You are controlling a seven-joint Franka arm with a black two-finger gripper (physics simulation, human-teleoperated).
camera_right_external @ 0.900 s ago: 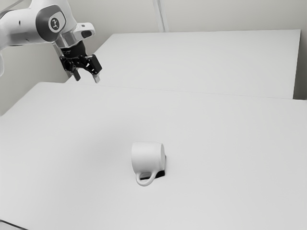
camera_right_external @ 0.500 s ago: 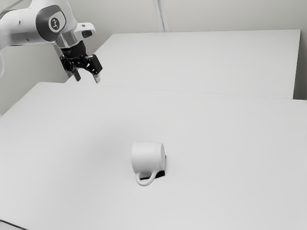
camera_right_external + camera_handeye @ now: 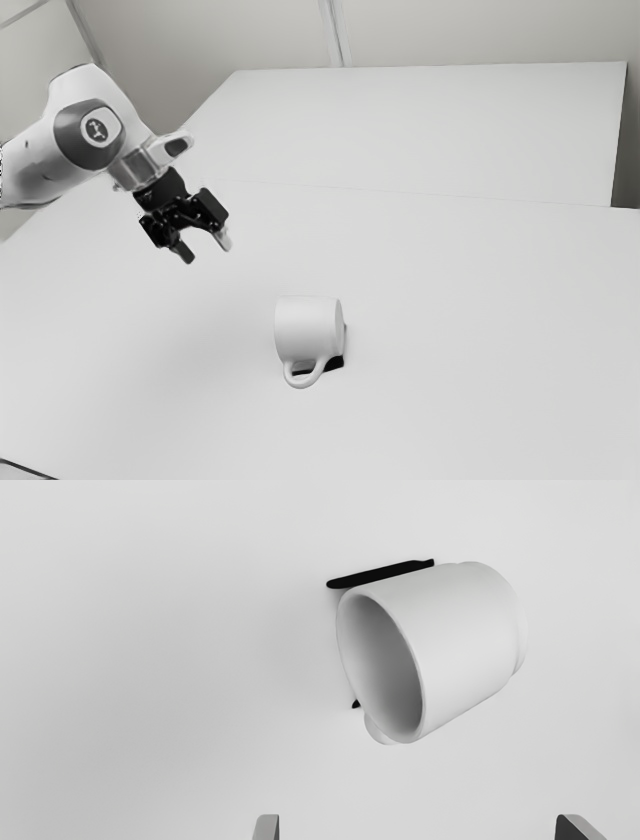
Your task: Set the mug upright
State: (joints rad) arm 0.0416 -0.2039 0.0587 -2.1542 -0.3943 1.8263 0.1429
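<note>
Open, with its two fingertips standing apart and nothing between them, the claw (image 3: 206, 251) is in the air, on the exterior view's left of the mug and well apart from it. It is carried by the white arm (image 3: 95, 150), which comes from the same side, and below them spreads the wide pale tabletop (image 3: 480, 330).

On this tabletop the white mug (image 3: 308, 328) is lying on its side. The mouth (image 3: 382, 665) looks toward the exterior view's left, the side of the arm, and the base is turned to the exterior view's right. So the result which is wanted, a mug standing on its base, is not present. As I judge it, what is left is the whole turning: to bring the claw to the mug, to take a firm hold, to tip it until the mouth is upward, and to let it go only when it stands steady. A round body could roll a little if one finger pushes it first.

About the content, I see shaded inner wall through the mouth and no food or drink on it; the deepest part I cannot judge. The handle (image 3: 300, 382) points away from the body, toward the exterior view's lower edge. Beside the body is a narrow black patch (image 3: 380, 575); if it is shadow or some object, I cannot tell.
</note>
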